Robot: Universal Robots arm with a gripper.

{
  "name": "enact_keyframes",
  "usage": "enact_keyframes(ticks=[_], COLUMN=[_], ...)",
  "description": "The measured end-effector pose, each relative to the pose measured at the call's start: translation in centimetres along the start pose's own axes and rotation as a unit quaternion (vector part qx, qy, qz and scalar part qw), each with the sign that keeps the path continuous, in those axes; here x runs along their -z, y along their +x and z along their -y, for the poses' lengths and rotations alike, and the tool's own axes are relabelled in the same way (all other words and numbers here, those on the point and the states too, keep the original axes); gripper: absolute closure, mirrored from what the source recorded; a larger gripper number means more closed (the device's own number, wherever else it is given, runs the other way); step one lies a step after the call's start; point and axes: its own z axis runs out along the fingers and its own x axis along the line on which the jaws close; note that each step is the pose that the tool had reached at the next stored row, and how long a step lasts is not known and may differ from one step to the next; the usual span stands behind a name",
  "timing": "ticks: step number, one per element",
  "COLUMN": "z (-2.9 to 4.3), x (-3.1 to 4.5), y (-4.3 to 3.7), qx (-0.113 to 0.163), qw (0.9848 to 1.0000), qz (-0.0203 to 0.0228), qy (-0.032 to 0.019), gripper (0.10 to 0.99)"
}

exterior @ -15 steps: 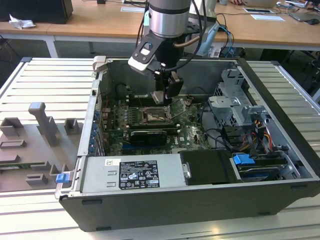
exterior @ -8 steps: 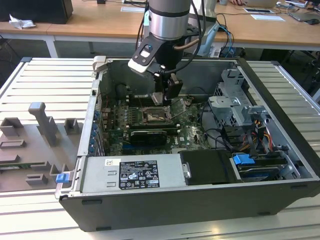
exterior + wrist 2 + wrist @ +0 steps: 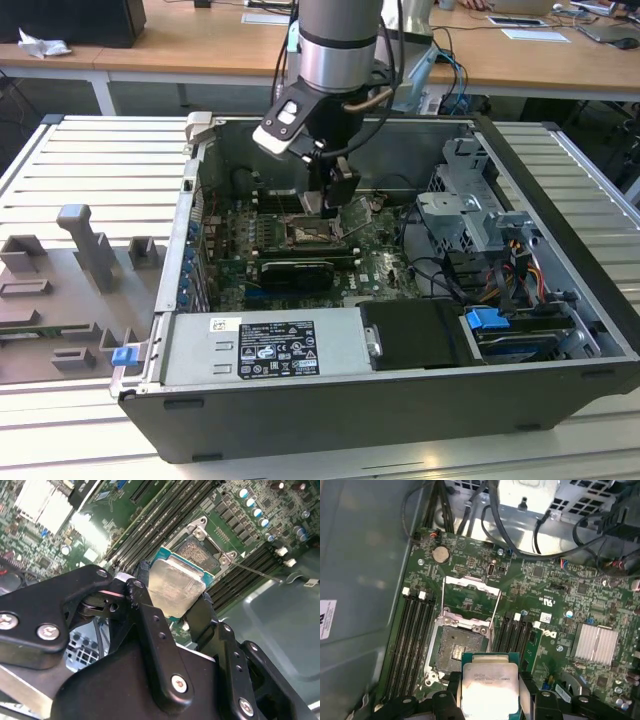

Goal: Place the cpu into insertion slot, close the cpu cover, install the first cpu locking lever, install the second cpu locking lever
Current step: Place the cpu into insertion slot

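two fingers of your gripper (image 3: 335, 195) pinch the cpu (image 3: 177, 587) by its edges, holding it just above the insertion slot (image 3: 457, 647), not yet seated; the cpu cover (image 3: 470, 582) stands swung open beside that slot.

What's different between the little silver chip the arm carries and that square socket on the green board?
The cpu shows a pale silvery metal face; the insertion slot has a dark centre inside a thin silver rim. The cpu is clamped in the gripper, above the green board; the insertion slot sits fixed in it, empty. Both are square and look close in outline.
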Motion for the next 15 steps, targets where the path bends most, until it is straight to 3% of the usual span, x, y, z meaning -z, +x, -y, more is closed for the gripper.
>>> enact_keyframes(ticks=[3,15], z=[0.0,0.02], x=[-0.49,-1.47], y=[-0.02,-0.05], qx=[-0.017,-0.017], qw=[0.9999,0.9999], qz=[0.0003,0.0007], qy=[-0.0002,0.0015], gripper=[0.545,0.545])
